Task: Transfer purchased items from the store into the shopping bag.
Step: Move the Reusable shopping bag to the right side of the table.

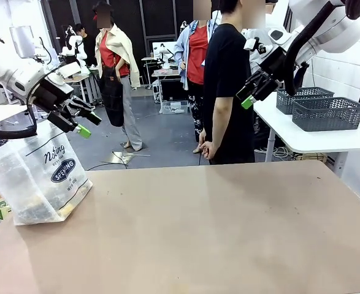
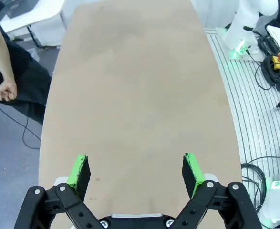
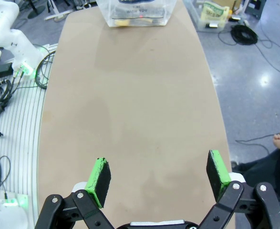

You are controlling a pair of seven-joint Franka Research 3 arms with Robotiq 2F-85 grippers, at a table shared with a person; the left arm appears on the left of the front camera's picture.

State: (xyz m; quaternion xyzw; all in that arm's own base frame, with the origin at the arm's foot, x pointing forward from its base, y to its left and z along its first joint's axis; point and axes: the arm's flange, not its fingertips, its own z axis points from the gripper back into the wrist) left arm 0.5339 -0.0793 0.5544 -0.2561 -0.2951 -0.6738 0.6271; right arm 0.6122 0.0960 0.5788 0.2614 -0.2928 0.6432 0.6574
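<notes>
The shopping bag (image 1: 38,177), translucent with black lettering and a dark oval logo, stands on the table's left end; it also appears at the top of the right wrist view (image 3: 136,12). Purchased items show dimly through it, among them a yellowish piece (image 1: 66,211) and a small red piece (image 3: 142,20). My left gripper (image 1: 81,122) hangs open in the air just above and right of the bag, empty (image 2: 136,169). My right gripper (image 1: 250,98) is raised high at the right, open and empty (image 3: 160,179). Two dark grey lattice baskets (image 1: 327,113) stand on a side table; which one is the store I cannot tell.
A person in a black shirt (image 1: 225,86) stands at the table's far edge, both hands held together in front. The brown tabletop (image 1: 216,226) is bare right of the bag. A green-and-white pack (image 1: 2,208) lies by the bag's left side. Cables lie on the floor (image 2: 273,67).
</notes>
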